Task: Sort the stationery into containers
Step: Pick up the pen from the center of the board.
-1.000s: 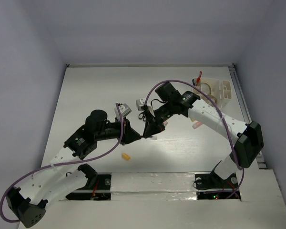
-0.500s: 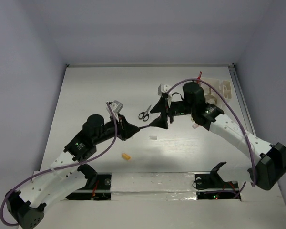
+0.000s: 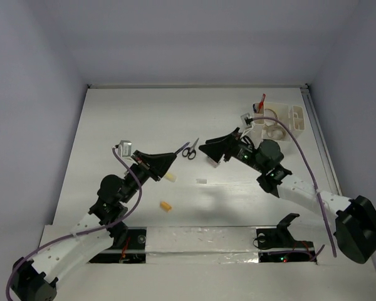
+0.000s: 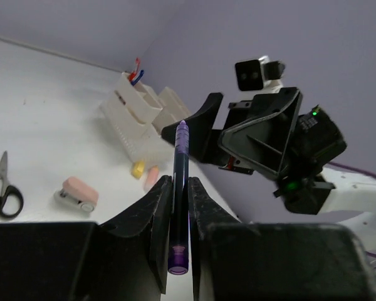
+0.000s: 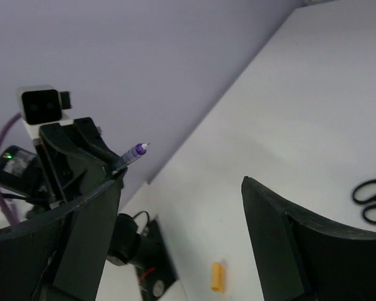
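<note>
Since a moment ago the arms have parted. The right claw, which was pressed up against the left one mid-tabletop, has sprung wide and drawn back toward the white organiser. The left claw has pulled back to its own side with the pen in it.

From above, the scissors lie flat on the tabletop between the two claw tips. A small yellow block sits well apart, nearer the arm bases. The organiser stands at the far right corner with a red pen upright in it.

The left wrist camera shows its fingers clamped on the dark, purple-tipped pen, which points toward the right claw and its gaping jaws. By the organiser's foot lie a yellow eraser and a pink eraser, with a pink stapler-like piece nearer.

The right wrist camera shows its own fingers far apart, with nothing between them. Across the tabletop the left claw holds the pen tip-up.
</note>
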`<state>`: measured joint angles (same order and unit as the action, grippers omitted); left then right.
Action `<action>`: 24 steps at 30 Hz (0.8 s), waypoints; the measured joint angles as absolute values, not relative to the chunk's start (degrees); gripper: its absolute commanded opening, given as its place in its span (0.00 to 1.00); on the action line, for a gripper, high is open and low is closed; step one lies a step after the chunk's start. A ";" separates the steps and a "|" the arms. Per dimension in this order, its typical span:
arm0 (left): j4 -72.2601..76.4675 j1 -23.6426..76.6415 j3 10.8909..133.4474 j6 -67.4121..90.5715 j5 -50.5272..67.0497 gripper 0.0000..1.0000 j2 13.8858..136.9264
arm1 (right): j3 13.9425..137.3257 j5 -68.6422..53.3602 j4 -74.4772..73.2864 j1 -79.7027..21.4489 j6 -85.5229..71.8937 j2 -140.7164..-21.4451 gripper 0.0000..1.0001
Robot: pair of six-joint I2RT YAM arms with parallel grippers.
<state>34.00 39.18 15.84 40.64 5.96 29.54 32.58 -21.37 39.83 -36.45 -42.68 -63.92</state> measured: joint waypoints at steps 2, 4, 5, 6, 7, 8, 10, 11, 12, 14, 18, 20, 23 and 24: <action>38.00 39.18 15.62 41.28 6.07 0.00 31.09 | 32.42 -21.34 44.93 -37.58 -46.54 -66.37 0.84; 41.45 39.18 15.46 41.89 6.35 0.00 32.77 | 32.56 -20.97 48.47 -39.40 -48.56 -68.45 0.84; 42.63 39.18 15.44 42.13 6.48 0.00 33.39 | 32.60 -20.88 50.35 -40.40 -49.39 -69.56 0.84; 43.68 39.18 15.44 42.33 6.63 0.00 33.98 | 32.75 -20.99 51.66 -41.12 -49.80 -70.46 0.84; 44.51 39.18 15.44 42.50 6.63 0.00 34.30 | 32.97 -20.91 53.21 -41.98 -50.30 -71.44 0.84; 44.99 39.18 15.42 42.57 6.66 0.00 34.59 | 33.12 -20.93 54.59 -42.61 -50.70 -72.16 0.84; 45.54 39.27 15.40 42.63 6.70 0.00 34.83 | 33.39 -20.47 56.40 -43.90 -50.81 -72.97 0.84; 45.80 39.35 15.40 42.70 6.70 0.00 34.83 | 33.52 -20.05 57.23 -44.40 -50.70 -73.21 0.83; 46.17 39.42 15.40 42.70 6.83 0.00 34.83 | 33.80 -19.66 57.91 -44.84 -50.54 -73.45 0.82; 47.16 39.59 15.40 42.74 7.07 0.00 35.16 | 34.70 -18.76 59.00 -45.56 -50.24 -74.13 0.78; 48.29 39.99 15.40 42.96 7.53 0.00 36.12 | 36.21 -16.99 61.10 -46.57 -49.47 -76.12 0.66; 48.60 40.14 15.33 42.98 7.81 0.00 36.58 | 36.60 -15.66 61.78 -46.98 -48.90 -77.25 0.44; 48.64 40.56 15.33 42.98 8.10 0.00 37.04 | 36.73 -13.85 62.22 -47.48 -48.36 -78.46 0.21; 48.77 40.49 15.09 42.98 8.03 0.00 37.04 | 36.84 -13.47 62.52 -47.62 -48.66 -78.63 0.16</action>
